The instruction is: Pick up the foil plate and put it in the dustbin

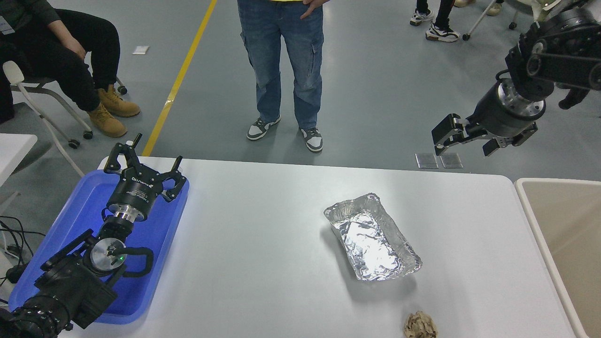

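The shiny crinkled foil plate [372,237] lies flat on the white table [263,234], right of centre. The beige dustbin [558,234] stands at the table's right edge, only partly in view. My right gripper [465,143] hangs high beyond the table's far right edge, well above and behind the plate, open and empty. My left gripper [141,159] is parked open over the blue tray [75,220] at the lower left.
A small crumpled brown paper ball [420,325] lies near the front edge, just below the plate. A person in jeans [281,70] stands at the far side. Another person sits at the top left [65,51].
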